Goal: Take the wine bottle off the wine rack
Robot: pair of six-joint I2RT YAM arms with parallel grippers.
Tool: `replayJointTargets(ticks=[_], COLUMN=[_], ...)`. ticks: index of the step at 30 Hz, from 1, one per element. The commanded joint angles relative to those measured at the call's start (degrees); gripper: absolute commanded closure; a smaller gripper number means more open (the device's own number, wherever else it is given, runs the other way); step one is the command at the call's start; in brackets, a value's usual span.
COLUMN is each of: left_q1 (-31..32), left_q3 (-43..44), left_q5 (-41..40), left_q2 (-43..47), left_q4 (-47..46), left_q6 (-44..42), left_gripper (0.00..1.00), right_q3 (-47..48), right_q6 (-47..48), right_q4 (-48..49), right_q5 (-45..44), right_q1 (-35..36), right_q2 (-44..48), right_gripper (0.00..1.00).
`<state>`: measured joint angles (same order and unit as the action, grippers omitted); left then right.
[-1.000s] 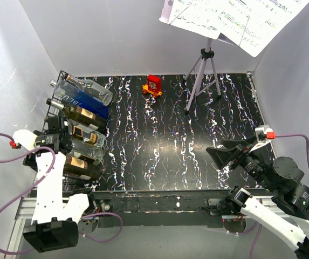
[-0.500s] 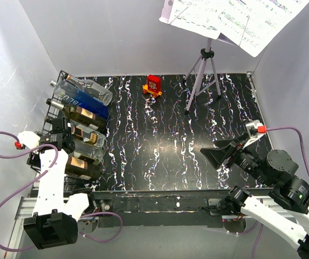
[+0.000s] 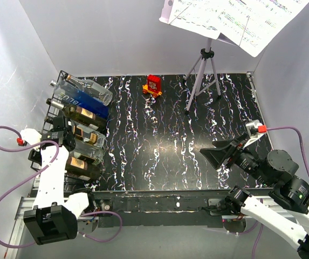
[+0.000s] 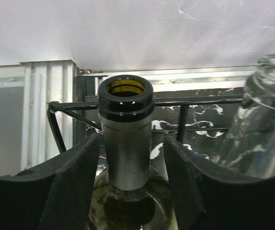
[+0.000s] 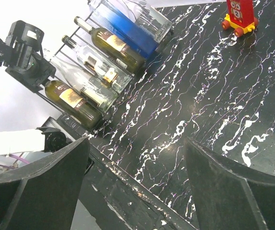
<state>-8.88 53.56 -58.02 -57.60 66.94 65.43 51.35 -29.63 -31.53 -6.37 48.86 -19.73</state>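
The black wire wine rack [image 3: 61, 74] stands at the table's left edge with several bottles lying in it. My left gripper [image 3: 61, 140] is open at the neck end of the nearest olive-green wine bottle [image 3: 82, 167]. In the left wrist view its gripper [image 4: 130, 143] straddles the grey-foiled neck [image 4: 126, 158], with a small gap on each side. The right wrist view shows the same bottle [image 5: 72, 100] and the rack [image 5: 63, 57]. My right gripper [image 3: 221, 154] is open and empty above the table's right side; it also shows in the right wrist view [image 5: 136, 143].
A blue bottle [image 3: 84, 101], clear bottles [image 3: 89, 88] and another labelled wine bottle [image 3: 81, 114] fill the rack. A clear bottle neck [image 4: 262, 120] sits right beside the held-between neck. A red toy [image 3: 154, 84] and a grey tripod music stand [image 3: 203, 75] stand at the back.
My right gripper has swung a little left over the table. My left arm has shifted slightly, settling the gripper at the bottle necks.
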Motion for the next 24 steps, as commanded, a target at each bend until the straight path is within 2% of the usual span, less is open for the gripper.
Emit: replayJointTargets(ticks=[1,5,9,10,13,20,24], left_q1=[-0.17,-0.34,-0.34,-0.26,-0.34,-0.34,-0.17], left_q3=[0.49,0.4,1.63,2.24,4.53,10.24,9.99], left_q5=[-0.95,-0.95,-1.39,-1.57,-1.22,1.68,5.8], left_q2=[-2.07,-2.69,-1.73,-1.2,1.17,6.53,10.39], left_q4=[-0.5,-1.02,-0.06,0.82,1.01,-2.86,-5.05], left_q6=[3.82,3.57,2.86,3.04,1.38,-9.44,-16.1], left_gripper=[0.43,0.58,0.97,1.0,1.0,1.0,1.0], right_q3=[1.65,1.47,1.91,2.0,1.91,2.79,2.88], right_q6=[-0.08,-0.08,0.09,0.18,0.45,0.8,0.8], right_q4=[2.52,2.26,1.47,1.3,1.03,1.21,1.21], right_q5=[0.13,-0.04,-0.57,-0.83,-1.45,-2.33,-2.86], right_q1=[0.18,0.18,0.18,0.18,0.18,0.18,0.18], right_q2=[0.3,0.74,1.35,1.44,1.8,1.36,1.36], right_gripper=[0.14,0.14,0.14,0.14,0.14,0.14,0.15])
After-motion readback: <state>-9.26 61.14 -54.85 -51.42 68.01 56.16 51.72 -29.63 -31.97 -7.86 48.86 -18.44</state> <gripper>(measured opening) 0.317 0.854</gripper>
